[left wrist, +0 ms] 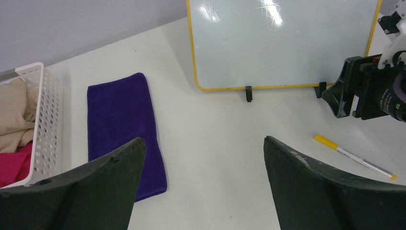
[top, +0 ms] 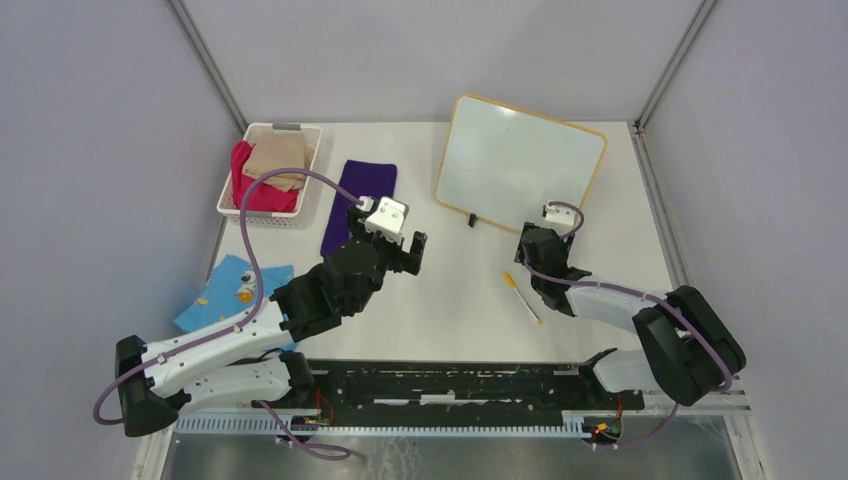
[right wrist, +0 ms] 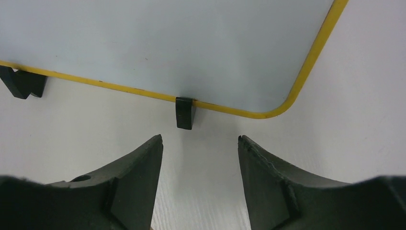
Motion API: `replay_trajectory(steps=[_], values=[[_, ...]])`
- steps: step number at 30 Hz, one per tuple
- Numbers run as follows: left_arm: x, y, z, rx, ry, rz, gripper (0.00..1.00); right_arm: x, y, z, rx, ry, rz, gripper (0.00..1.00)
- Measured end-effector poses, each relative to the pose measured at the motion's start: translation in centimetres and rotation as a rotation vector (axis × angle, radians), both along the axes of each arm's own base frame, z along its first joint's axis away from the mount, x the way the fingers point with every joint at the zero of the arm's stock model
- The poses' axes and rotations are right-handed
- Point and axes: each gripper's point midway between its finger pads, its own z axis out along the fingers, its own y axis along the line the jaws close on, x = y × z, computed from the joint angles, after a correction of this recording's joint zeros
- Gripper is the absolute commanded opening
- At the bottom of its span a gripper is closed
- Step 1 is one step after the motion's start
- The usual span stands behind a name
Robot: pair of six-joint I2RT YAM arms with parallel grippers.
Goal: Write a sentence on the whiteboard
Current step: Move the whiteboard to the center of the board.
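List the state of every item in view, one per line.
whiteboard: blank, propped up.
marker: lying on the table, unheld.
left gripper: open, empty.
right gripper: open, empty, near the whiteboard's foot.
purple cloth: folded flat.
basket: holding cloths.

Your whiteboard [top: 520, 160] sat in the upper centre-right of the overhead view, a white rectangle with a thin yellow-orange frame and rounded corners, turned slightly clockwise in the frame. It stood on two small black feet [right wrist: 185, 112] clipped along its lower edge. Its face was plain white, with glare streaks near the top in the left wrist view
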Motion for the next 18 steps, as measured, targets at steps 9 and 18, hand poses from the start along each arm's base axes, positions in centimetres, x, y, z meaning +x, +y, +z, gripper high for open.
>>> replay_trajectory(steps=[9,18], values=[[0.0,0.0,0.0,0.000,0.000,-0.001,0.98,0.5,0.2,-1.3,0.008,0.039,0.001,0.52],[0.0,0.0,0.0,0.000,0.000,-0.001,0.98,1.7,0.4,-1.6,0.012,0.048,-0.004,0.47]])
